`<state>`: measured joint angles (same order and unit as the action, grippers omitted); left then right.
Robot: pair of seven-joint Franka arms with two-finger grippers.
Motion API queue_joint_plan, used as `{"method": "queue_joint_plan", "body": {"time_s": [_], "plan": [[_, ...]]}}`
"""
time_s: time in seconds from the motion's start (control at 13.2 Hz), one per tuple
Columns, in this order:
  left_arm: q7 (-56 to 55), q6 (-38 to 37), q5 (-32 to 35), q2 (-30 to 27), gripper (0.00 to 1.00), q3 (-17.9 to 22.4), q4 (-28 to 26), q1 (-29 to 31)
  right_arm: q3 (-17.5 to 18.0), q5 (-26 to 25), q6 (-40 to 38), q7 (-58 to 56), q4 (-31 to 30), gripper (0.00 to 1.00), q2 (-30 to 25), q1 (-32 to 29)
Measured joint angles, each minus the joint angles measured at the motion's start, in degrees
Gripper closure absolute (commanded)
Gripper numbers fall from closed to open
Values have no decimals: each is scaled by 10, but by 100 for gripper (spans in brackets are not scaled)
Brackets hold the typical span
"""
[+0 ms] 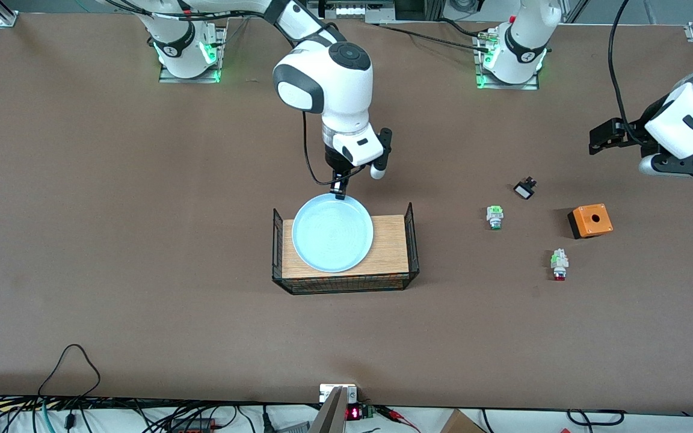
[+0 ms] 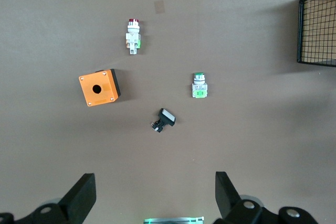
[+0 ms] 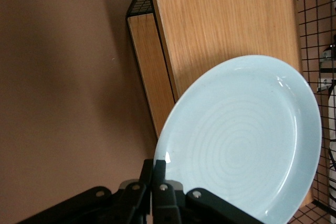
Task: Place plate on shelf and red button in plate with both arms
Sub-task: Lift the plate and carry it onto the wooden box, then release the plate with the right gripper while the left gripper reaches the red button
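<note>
Two grippers: from the front, my right gripper (image 1: 340,192) pinches the plate (image 1: 332,233) by its rim over the tray (image 1: 390,240), the red button (image 1: 559,265) lying toward the left arm's end; my left gripper (image 2: 155,195) hangs agape above it; the right wrist shows a thin, edge-only grip that may slip.
</note>
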<state>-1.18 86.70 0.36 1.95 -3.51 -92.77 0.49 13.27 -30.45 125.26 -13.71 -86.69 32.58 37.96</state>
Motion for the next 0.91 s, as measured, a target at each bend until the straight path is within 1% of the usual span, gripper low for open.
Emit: {"method": "queue_joint_plan", "body": {"time_s": [0.15,0.23,0.3,0.46,0.61,0.76,0.91], "plan": [[-5,-1,0,0,0,0,0,0,0,-1,0,8,0,45,0,4],[-6,-1,0,1,0,0,0,0,0,-1,0,13,1,5,0,4],[-6,-1,0,3,0,0,0,0,0,-1,0,22,1,0,0,5],[-6,-1,0,19,0,0,8,0,0,-1,0,33,3,0,0,5],[-6,-1,0,55,0,5,29,3,1,3,0,37,10,0,-3,5],[1,5,0,100,0,9,38,17,0,40,-22,39,22,0,-25,3],[7,45,1,150,0,10,38,28,-2,88,-66,39,26,0,-65,-9]]}}
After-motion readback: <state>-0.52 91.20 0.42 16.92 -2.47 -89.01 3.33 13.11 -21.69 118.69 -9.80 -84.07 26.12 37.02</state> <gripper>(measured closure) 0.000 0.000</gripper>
